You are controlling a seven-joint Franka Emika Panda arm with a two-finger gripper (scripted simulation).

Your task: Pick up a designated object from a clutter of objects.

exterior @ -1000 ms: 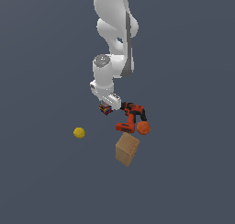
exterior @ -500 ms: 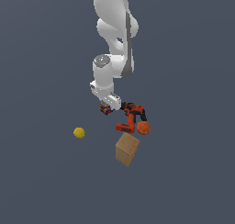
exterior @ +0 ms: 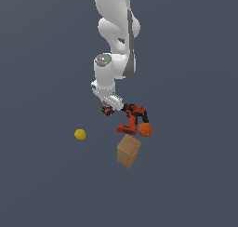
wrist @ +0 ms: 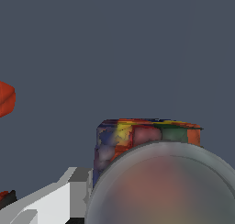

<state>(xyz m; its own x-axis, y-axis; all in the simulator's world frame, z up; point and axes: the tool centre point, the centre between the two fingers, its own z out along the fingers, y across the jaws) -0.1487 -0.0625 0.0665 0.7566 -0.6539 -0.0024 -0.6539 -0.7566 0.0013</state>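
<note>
While the tool [exterior: 109, 109] grips the cube [exterior: 107, 110], the lift step is in hand.
Cube lies just left of the drill [exterior: 132, 118]; the tool is clenched. Next: carry on with the straight lift.

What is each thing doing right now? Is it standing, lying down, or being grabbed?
Puzzle cube: at the gripper's tip, looks grabbed.
Gripper: down at the cube; shut on it.
Drill: lying on its side.
Orange ball: resting against the drill.
Tan box: tilted, untouched.
Yellow ball: alone, untouched.
</note>
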